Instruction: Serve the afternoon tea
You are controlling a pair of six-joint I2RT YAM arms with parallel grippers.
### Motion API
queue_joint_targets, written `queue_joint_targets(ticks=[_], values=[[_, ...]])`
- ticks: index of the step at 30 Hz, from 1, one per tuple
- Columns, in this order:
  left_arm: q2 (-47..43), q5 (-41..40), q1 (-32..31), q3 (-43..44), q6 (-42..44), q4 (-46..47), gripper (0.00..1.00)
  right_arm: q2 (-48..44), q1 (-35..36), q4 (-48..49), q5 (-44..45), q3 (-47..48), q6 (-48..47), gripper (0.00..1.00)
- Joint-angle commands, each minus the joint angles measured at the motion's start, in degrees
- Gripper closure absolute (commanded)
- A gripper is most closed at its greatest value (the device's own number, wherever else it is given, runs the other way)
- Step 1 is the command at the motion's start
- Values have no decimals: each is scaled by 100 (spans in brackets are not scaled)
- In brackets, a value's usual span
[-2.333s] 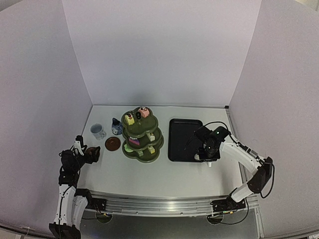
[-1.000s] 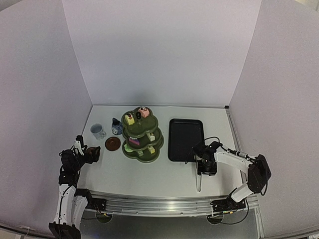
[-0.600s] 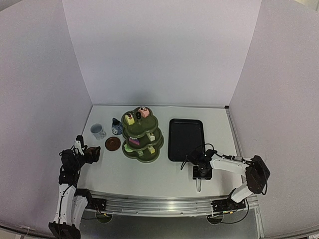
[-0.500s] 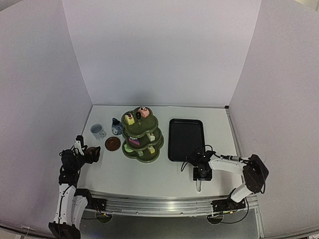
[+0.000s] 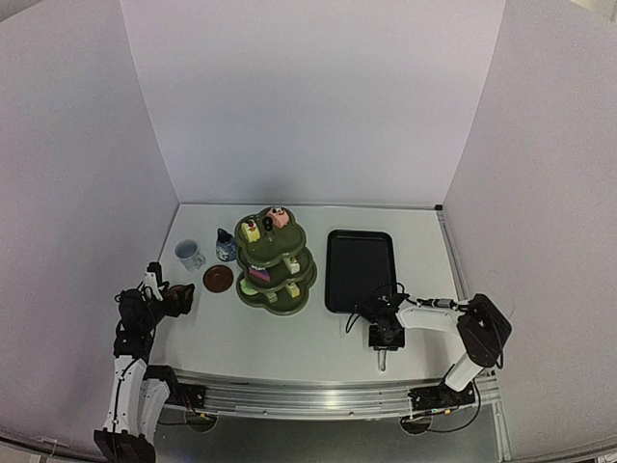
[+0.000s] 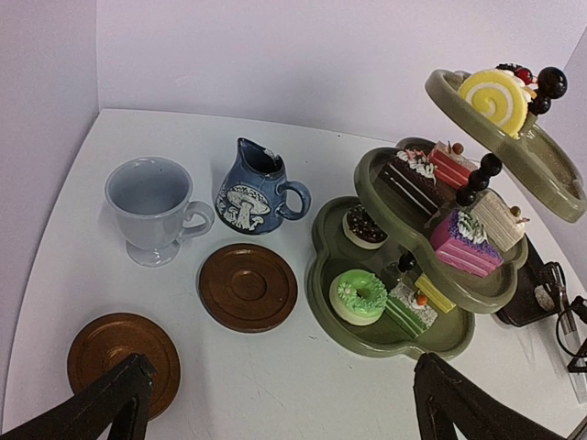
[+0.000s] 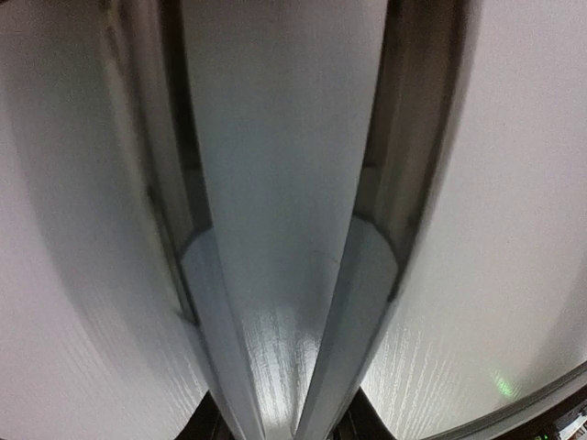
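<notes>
The afternoon tea stands on the left half of the counter: before the left tool, fingers wide apart, lie two coasters, then mug, pot and cake-laden stand. Near the black tray's front corner, the right tool clamps the metal tongs.

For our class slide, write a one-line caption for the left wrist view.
Pale blue-grey mug, blue-and-white mushroom pot and two brown round coasters beside a dark green three-tier stand of tiny cakes.
</notes>
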Motion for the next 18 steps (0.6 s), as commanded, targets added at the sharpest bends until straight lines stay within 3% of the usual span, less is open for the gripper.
queue_joint_targets(ticks=[1, 8, 12, 18], values=[[-4, 58, 12, 82, -9, 81, 0, -29, -4, 24, 5, -32, 75, 79], [-30, 58, 8, 81, -13, 73, 0, -188, -4, -34, -89, 37, -23, 92], [-40, 59, 11, 73, -23, 70, 0, -301, -3, -550, -35, 348, -177, 100], [-59, 56, 13, 66, -34, 90, 0, -562, -6, -1221, 116, 920, -533, 100]])
